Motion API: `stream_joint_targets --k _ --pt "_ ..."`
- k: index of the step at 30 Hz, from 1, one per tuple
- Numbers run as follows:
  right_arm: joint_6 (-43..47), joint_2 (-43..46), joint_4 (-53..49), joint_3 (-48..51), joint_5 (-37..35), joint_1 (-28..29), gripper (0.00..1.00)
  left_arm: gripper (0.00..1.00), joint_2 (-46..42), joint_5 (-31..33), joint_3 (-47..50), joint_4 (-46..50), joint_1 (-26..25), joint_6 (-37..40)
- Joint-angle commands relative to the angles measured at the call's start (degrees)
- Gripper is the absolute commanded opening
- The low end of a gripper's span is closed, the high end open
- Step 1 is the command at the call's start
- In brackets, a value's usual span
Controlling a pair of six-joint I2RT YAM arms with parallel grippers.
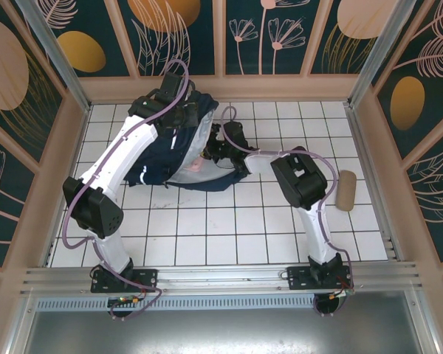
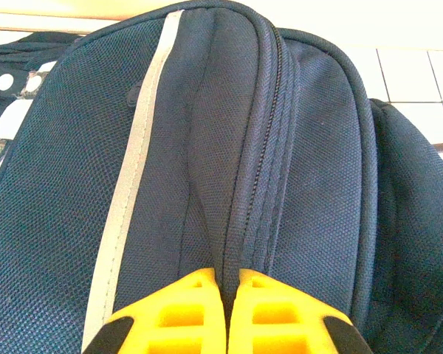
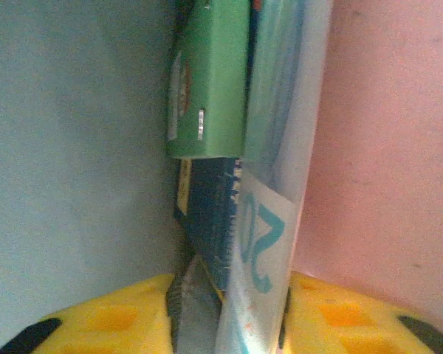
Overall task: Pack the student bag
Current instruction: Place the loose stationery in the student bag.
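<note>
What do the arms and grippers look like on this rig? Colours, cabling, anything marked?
Both the left arm and right arm have white links with chunky black joint housings. A lavender cable loops along each. Gripper fingers are yellow moulded plastic with black edging. No markings legible.

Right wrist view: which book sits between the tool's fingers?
The pale booklet printed with a teal 20; it stands between the right tool's fingers. The green book and dark blue spiral notebook sit further in, left of it.
</note>
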State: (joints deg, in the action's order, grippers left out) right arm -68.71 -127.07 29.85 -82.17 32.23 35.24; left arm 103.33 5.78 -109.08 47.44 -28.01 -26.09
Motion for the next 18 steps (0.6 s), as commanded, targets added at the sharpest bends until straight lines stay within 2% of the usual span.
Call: stream_joint_targets --k 1,4,9,18 --pt "5.72 2.43 -11.57 -0.36 0.34 -0.46 0.49 0.0 -4.43 -1.86 -0.57 -8.82 -0.29 1.13" --pt "9.54 5.08 -17.36 -0.74 -0.75 -0.91 0.58 0.0 -4.63 -1.73 0.46 -9.46 -0.05 1.13" --pt "12.2 9.4 -21.84 1.65 -1.47 -1.65 0.64 0.0 -4.76 -1.78 2.88 -10.89 0.41 1.13" --pt "15.7 16.29 -26.91 5.58 -3.89 -2.67 0.65 0.0 -7.87 -2.43 8.22 -13.84 0.76 0.42"
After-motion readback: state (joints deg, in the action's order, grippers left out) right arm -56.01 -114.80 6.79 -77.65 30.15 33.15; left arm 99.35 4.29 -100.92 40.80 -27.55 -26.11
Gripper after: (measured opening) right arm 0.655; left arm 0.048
